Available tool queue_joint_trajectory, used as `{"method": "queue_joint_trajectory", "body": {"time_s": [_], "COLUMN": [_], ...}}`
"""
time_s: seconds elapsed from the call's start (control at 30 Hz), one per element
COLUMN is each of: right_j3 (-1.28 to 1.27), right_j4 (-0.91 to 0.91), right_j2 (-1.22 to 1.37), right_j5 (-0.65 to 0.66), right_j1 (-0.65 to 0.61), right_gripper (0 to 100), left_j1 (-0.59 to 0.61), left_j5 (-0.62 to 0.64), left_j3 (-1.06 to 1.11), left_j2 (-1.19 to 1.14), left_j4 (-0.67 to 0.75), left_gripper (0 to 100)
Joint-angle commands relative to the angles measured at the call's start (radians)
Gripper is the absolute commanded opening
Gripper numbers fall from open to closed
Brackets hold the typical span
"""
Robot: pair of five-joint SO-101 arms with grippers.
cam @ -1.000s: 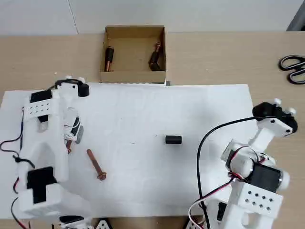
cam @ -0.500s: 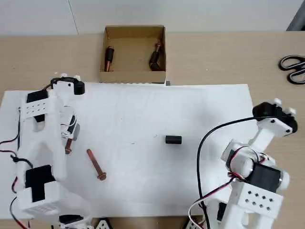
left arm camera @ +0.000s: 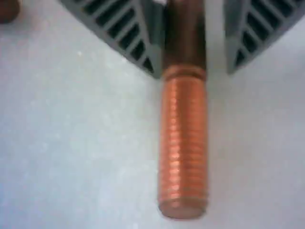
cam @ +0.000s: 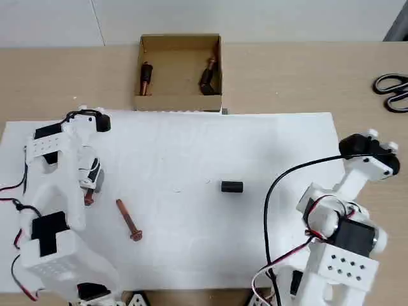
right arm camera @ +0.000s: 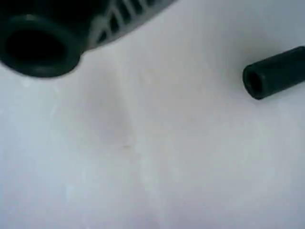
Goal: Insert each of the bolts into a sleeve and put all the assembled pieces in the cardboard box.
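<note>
My left gripper (cam: 89, 186) is at the left side of the white sheet, open around a copper bolt (left arm camera: 183, 143). The bolt's threaded end pokes out between the ribbed grey fingers (left arm camera: 128, 33). A second copper bolt (cam: 127, 220) lies loose on the sheet just to the right of it. One black sleeve (cam: 232, 187) lies near the sheet's middle, and it also appears as the lying sleeve (right arm camera: 274, 71) in the right wrist view. My right gripper (right arm camera: 62, 33) is shut on another black sleeve (right arm camera: 35, 47), whose open end faces the camera. The cardboard box (cam: 180, 102) holds two assembled pieces.
The right arm (cam: 344, 217) is folded up at the sheet's right edge, with a black cable looping over it. Scissors (cam: 392, 89) lie at the far right of the wooden table. The white sheet (cam: 268, 146) covers the work area below the box.
The left arm has shifted slightly left. The right arm, the loose bolt and the lying sleeve have not moved.
</note>
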State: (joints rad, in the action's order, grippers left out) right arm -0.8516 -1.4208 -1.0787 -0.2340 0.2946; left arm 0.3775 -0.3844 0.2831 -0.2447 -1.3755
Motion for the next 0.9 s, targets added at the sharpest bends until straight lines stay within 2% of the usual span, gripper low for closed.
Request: {"method": "queue_joint_trajectory", "body": {"time_s": [0.0,0.13,0.27,0.47,0.67,0.73,0.77,0.87], "right_j3": [0.005,0.005,0.005,0.005,0.005,0.005,0.005,0.005], "right_j4": [0.019,0.025,0.027,0.051,0.061,0.058,0.056,0.053], "right_j2": [-0.01,-0.01,-0.01,-0.01,-0.01,-0.01,-0.01,-0.01], "right_j5": [0.003,0.005,0.005,0.005,0.005,0.005,0.005,0.005], "right_j1": [0.004,0.004,0.004,0.002,0.002,0.002,0.002,0.002], "right_gripper": [0.2,0.2,0.2,0.2,0.2,0.2,0.2,0.2], "left_j1": [0.005,0.0,-0.044,-0.14,-0.226,-0.238,-0.239,-0.236], "left_j5": [0.002,0.002,0.011,0.245,0.462,0.565,0.655,1.013], "left_j3": [-0.002,-0.021,-0.131,-0.372,-0.456,-0.455,-0.453,-0.417], "left_j2": [-0.043,-0.044,-0.015,0.104,0.199,0.218,0.226,0.227], "left_j4": [0.029,0.017,-0.141,-0.331,-0.342,-0.304,-0.275,-0.183], "left_gripper": [7,0,1,1,1,1,1,1]}}
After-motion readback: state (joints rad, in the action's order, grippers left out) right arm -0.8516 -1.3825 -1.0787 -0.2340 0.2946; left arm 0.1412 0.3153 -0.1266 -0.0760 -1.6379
